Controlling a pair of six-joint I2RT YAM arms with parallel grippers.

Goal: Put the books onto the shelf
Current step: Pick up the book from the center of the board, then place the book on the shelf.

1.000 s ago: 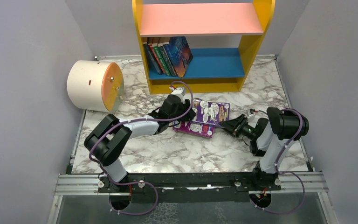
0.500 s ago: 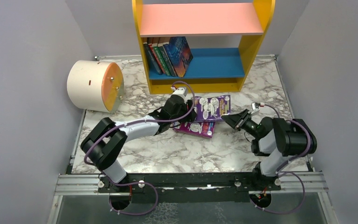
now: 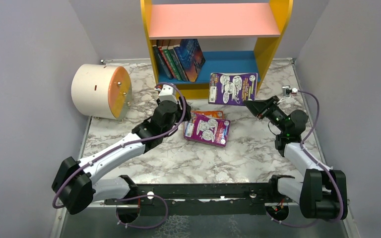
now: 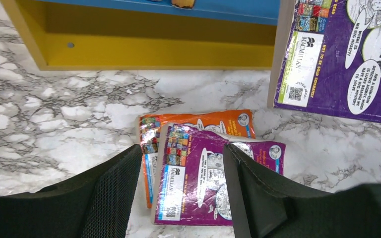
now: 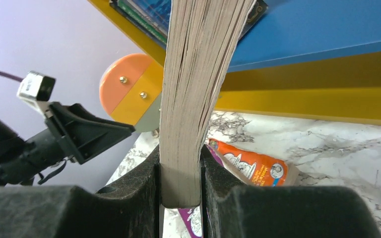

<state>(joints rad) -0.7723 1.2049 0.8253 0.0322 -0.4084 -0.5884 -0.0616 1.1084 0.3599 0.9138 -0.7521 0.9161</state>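
Purple book (image 3: 233,88) is held up in the air just in front of the shelf (image 3: 198,92), pinched tight in the right claw (image 3: 250,105). Two flat books (image 3: 207,130) lie further out, below the left claw (image 4: 182,148), which is partly open and holds nothing. About five leaning books (image 3: 178,59) sit inside the shelf on the left, and its right side is bare.

Drum (image 3: 99,90): cream cylinder lying on its side at the table's far left; its orange round end, with small screws, faces right.
Table (image 3: 144,161): white marble pattern, grey veins.
Walls (image 3: 25,74): plain pale grey, on three sides.
Rail (image 3: 79,196): metal, along the near edge.
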